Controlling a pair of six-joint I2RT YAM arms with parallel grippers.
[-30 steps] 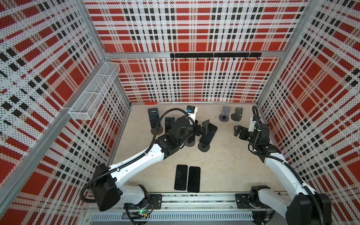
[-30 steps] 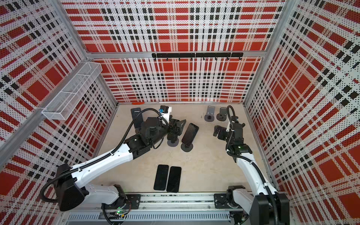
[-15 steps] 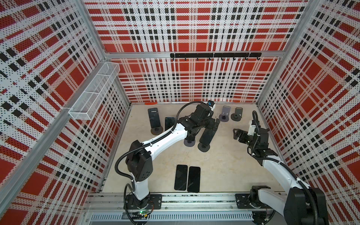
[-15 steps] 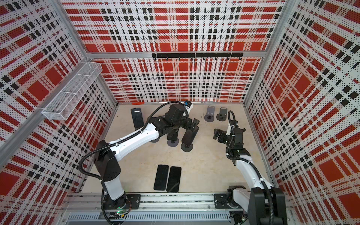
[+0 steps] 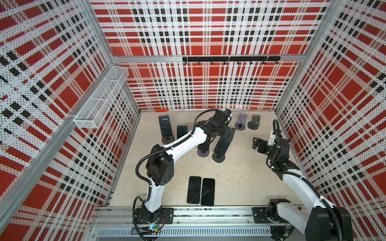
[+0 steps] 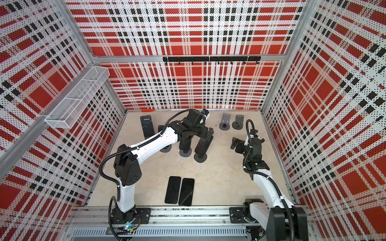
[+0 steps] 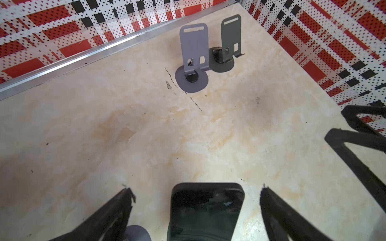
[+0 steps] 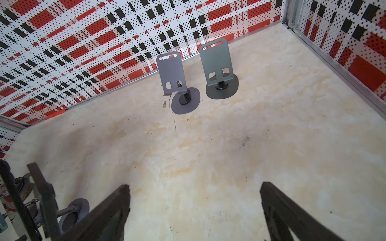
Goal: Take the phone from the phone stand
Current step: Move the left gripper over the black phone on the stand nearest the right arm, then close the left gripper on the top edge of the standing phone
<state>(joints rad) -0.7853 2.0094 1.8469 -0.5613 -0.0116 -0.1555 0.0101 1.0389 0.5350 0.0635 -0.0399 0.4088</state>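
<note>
Tipping looked the likeliest fault: beyond two loose phones (image 5: 194,189) lying flat, the phone (image 7: 205,210) leaned on its phone stand (image 5: 218,157) mid-table, and an off-centre squeeze could drag the stand over. The left gripper (image 7: 196,188) was spread wide astride the phone's top edge, touching nothing; the right gripper (image 5: 256,143), equally wide and empty, hung well apart. Two bare stands (image 5: 241,121) stood farthest back.
</note>
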